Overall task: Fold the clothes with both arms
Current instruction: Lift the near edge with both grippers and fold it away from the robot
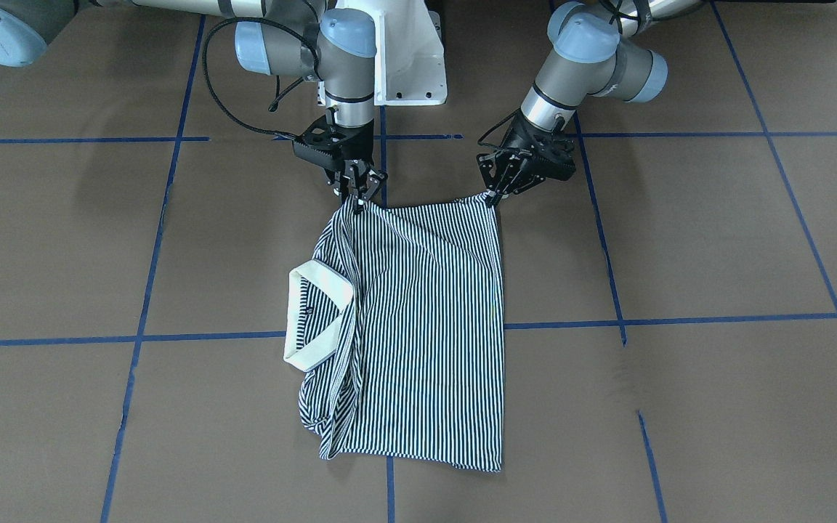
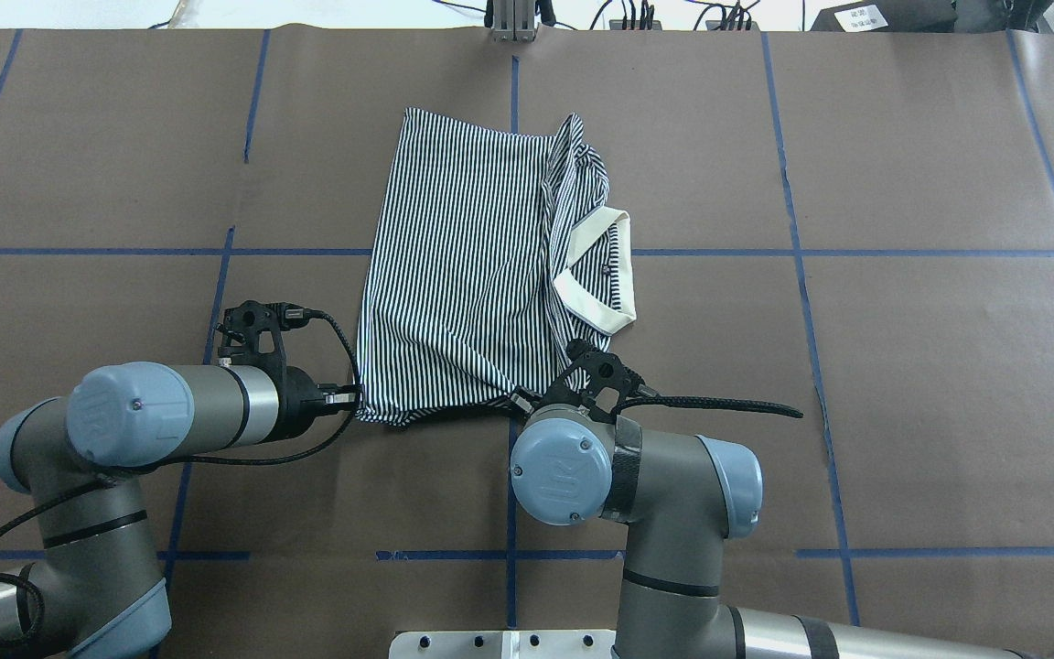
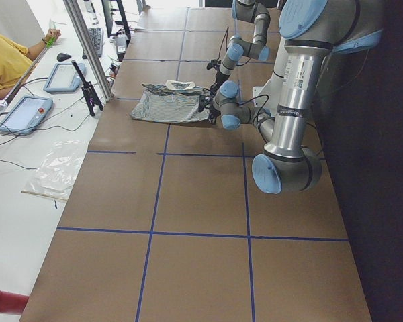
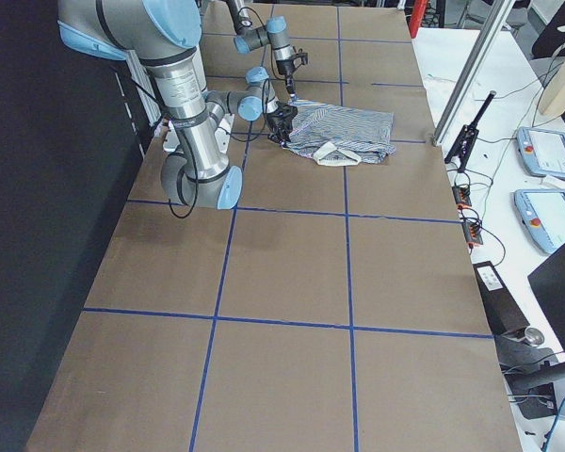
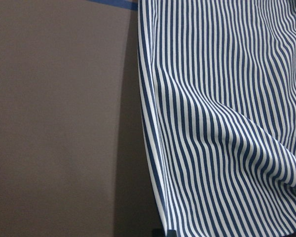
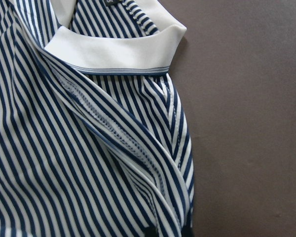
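Note:
The striped polo shirt (image 1: 426, 327) lies folded on the brown table, its cream collar (image 1: 314, 278) toward my right side. It also shows in the overhead view (image 2: 463, 275) with its collar (image 2: 593, 309). My left gripper (image 1: 492, 197) is shut on the shirt's near corner; overhead it sits at the left (image 2: 350, 399). My right gripper (image 1: 357, 200) is closing on the other near corner beside the collar, partly hidden overhead by its wrist (image 2: 527, 399). The near edge is drawn taut between them. The left wrist view shows striped cloth (image 5: 222, 123); the right wrist view shows the collar (image 6: 118, 49).
Blue tape lines (image 1: 193, 338) mark a grid on the table. The white pedestal base (image 1: 407, 58) stands behind the grippers. An operators' desk with tablets (image 3: 27, 111), a metal post (image 3: 87, 47) and a person in yellow (image 3: 0, 64) lie beyond the far edge.

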`<action>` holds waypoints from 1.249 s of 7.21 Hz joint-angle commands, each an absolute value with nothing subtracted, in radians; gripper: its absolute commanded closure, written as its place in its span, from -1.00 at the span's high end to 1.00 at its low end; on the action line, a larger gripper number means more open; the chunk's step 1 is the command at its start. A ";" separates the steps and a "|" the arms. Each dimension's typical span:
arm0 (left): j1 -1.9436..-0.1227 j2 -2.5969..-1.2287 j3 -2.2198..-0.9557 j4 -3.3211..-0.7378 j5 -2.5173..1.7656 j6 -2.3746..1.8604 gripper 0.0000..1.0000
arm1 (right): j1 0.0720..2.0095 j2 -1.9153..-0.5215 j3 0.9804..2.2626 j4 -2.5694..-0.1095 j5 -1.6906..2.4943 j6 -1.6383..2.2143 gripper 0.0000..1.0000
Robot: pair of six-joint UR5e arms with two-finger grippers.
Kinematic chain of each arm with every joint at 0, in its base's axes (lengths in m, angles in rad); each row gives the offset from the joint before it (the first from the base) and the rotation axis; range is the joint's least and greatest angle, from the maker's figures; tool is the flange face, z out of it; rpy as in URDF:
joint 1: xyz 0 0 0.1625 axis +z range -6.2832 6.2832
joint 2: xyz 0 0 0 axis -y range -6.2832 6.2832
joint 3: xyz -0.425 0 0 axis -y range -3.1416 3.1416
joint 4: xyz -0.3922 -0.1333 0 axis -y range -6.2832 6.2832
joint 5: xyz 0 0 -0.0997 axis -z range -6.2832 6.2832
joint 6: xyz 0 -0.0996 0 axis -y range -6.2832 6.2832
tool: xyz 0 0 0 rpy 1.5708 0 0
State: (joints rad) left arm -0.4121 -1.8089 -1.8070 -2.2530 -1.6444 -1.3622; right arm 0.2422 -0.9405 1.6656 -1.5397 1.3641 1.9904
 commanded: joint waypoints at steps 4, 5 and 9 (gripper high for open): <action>-0.414 -1.803 -1.895 -2.225 -1.664 -1.351 -1.00 | 0.268 -1.012 1.824 -1.566 1.373 1.983 -1.00; -0.414 -1.805 -2.011 -2.085 -1.702 -1.351 -1.00 | 0.270 -1.081 1.964 -1.627 1.394 1.983 -1.00; -0.410 -1.821 -2.330 -1.712 -1.756 -1.353 -1.00 | 0.186 -1.091 2.270 -1.933 1.390 2.022 -1.00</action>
